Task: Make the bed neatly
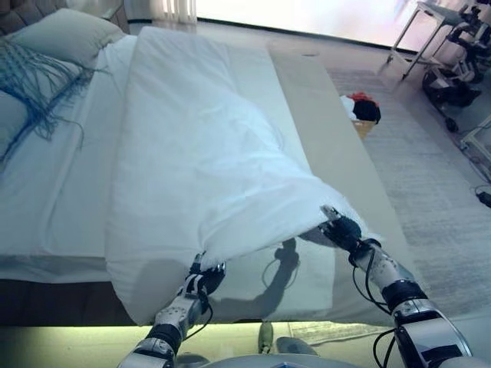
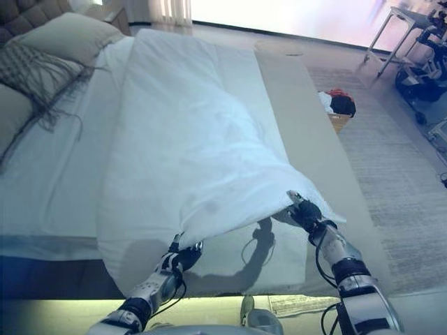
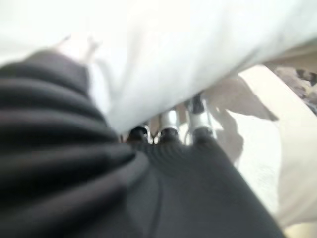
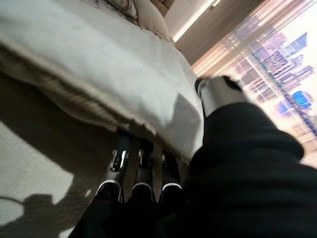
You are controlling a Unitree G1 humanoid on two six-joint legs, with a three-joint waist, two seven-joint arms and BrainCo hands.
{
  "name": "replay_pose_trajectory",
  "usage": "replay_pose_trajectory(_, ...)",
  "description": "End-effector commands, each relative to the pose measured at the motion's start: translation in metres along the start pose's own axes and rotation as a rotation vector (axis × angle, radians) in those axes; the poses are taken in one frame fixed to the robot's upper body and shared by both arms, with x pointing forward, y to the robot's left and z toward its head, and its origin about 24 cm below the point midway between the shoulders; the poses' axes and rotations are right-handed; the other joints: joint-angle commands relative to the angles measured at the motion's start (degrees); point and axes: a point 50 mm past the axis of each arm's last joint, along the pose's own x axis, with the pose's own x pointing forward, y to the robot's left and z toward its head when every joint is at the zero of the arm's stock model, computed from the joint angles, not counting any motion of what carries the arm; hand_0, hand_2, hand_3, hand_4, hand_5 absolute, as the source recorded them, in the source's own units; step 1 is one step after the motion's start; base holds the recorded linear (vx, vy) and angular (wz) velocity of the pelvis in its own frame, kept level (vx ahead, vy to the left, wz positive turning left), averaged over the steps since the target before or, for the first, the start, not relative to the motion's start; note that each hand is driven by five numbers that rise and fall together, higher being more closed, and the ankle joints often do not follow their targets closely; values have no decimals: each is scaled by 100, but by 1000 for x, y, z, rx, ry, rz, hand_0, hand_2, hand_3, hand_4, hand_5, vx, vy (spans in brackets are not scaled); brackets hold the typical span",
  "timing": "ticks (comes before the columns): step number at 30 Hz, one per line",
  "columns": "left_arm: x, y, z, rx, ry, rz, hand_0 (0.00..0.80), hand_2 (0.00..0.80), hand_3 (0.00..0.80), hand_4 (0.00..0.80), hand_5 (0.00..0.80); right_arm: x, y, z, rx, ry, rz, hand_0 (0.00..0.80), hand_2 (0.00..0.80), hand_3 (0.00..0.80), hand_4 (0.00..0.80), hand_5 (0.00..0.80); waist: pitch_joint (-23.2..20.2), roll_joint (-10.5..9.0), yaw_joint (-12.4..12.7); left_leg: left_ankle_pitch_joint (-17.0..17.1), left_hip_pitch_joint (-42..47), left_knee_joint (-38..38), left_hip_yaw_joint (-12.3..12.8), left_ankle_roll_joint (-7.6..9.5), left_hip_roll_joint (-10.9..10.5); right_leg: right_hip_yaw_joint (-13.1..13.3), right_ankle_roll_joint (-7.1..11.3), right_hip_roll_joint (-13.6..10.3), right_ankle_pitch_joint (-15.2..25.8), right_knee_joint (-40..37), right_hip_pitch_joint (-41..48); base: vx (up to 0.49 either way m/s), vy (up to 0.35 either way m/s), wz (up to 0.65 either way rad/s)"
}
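Note:
A white duvet lies along the bed, folded lengthwise, its near edge lifted off the mattress. My left hand grips that raised edge at its near left, fingers curled under the cloth and thumb on top, as the left wrist view shows. My right hand is half open at the edge, by its near right corner; in the right wrist view its fingers go under the cloth and the thumb stands apart above it. The bare white sheet shows to the left.
Pillows and a blue fringed throw lie at the head of the bed, far left. A beige runner covers the bed's right side. A basket with clothes stands on the carpet at the right. Metal stands stand far right.

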Motion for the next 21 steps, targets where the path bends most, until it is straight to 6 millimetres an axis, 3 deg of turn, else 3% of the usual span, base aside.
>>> replay_pose_trajectory(1,8,-14,1,23,-7,-75,800,800,800,800,800,-9,-8,50,-1,-167,-24,0,0,0,0,0,-289,-178,88,-6,-115,-5,-93,-31,302,-277,507,-447,-544,157,387,-13,54,2)
replay_pose_trajectory(11,-3,-5,32,33,-126,-32,800,800,800,800,800,-17,-32,34,44,-106,-105,0,0,0,0,0,-442,-71,204,-48,-59,-5,-205,-28,243,-447,494,-488,-589,94,553,0,52,5)
replay_pose_trajectory(21,-26,6,82,111,-318,54,800,800,800,800,800,-26,-55,-6,136,36,-151,0,0,0,0,0,-552,73,359,-74,-96,-5,-413,7,104,-623,510,-583,-608,42,646,-25,74,7)
